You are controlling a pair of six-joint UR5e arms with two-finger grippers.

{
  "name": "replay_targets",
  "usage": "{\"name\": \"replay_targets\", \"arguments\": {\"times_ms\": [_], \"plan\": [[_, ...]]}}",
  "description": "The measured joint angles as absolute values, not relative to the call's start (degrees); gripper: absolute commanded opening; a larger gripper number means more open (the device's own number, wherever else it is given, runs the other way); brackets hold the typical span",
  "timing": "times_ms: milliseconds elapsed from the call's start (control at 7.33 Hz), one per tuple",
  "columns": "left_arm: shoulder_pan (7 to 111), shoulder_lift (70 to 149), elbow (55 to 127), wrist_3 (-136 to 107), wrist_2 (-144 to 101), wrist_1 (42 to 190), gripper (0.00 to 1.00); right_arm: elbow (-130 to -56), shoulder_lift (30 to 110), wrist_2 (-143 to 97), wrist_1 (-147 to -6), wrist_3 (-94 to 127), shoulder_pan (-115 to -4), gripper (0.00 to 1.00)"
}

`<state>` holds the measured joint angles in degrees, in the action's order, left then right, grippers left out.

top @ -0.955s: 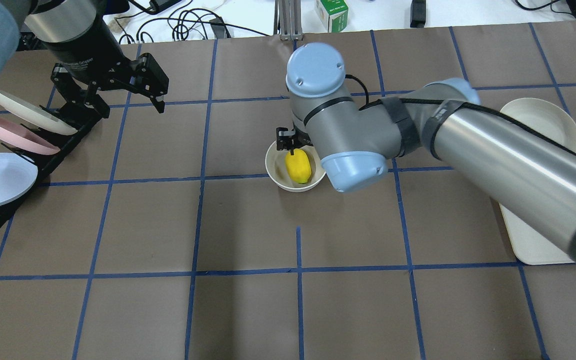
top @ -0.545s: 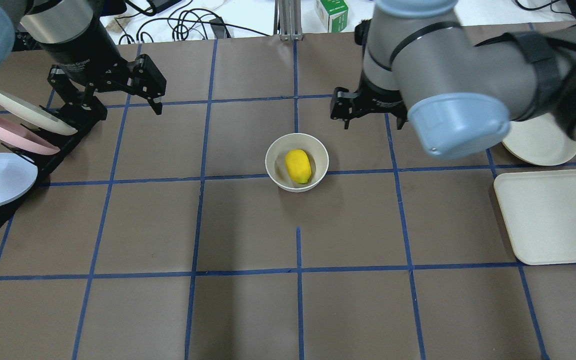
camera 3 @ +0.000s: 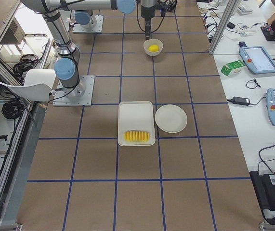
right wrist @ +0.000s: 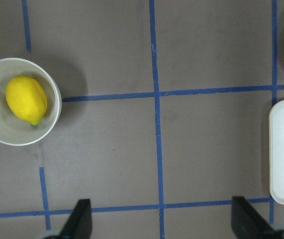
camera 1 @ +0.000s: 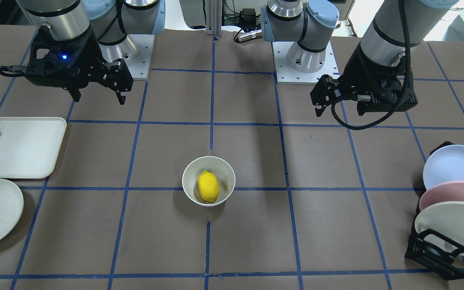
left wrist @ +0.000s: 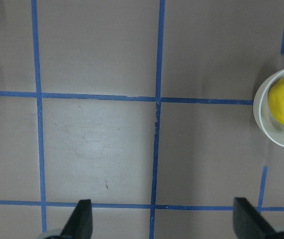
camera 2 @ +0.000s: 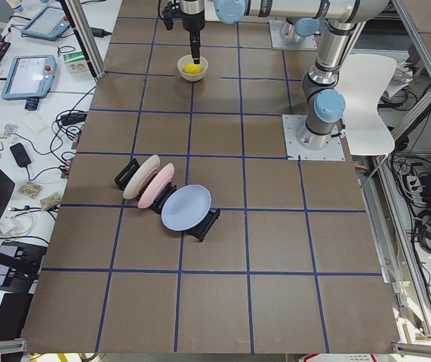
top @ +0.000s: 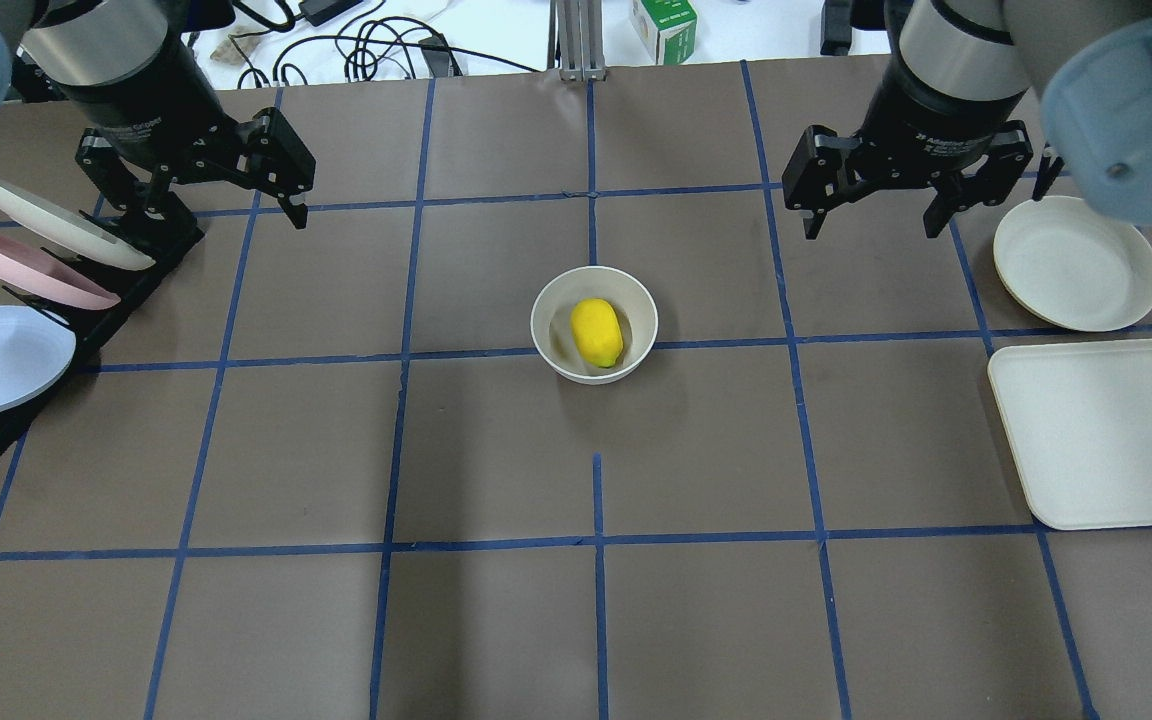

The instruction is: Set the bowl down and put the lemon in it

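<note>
My right gripper [top: 873,222] hangs empty in the upper right of the overhead view, its jaws spread wide; my left gripper [top: 208,198] hangs just as wide and empty in the upper left, above the black plate rack [top: 161,245]; neither touches anything. The bowl [top: 543,322] stands upright on the table [top: 496,620] near the middle of that view, over a blue tape line [top: 336,357]; the lemon [top: 597,332] lies on its side inside it, its long axis running roughly top to bottom of the frame with a slight tilt. In my right wrist view the bowl sits at the upper left edge; in my left wrist view it is cut by the right edge; so it lies between my two tools, well apart from both, the right one somewhat nearer. I judge both steps done; any next move need only keep clear of the bowl.
</note>
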<state>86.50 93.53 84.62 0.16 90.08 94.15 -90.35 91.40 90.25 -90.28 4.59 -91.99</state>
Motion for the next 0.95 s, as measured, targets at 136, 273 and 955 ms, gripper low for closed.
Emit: {"name": "replay_targets", "arguments": {"times_ms": [136, 273, 955], "plan": [[86.44, 93.52, 84.63, 0.17, 90.42, 94.14, 1.0, -89.93, 91.4, 89.84, -89.19, 4.43, -91.86, 1.0], [86.39, 93.52, 84.62, 0.17, 90.58, 94.11, 1.0, -89.79, 91.4, 89.6, -88.93, 4.4, -91.86, 1.0], [85.92, 93.52, 84.56, 0.18, 90.6, 93.83, 1.0, -89.74, 91.24, 89.49, -88.91, 4.4, -91.81, 1.0]]}}
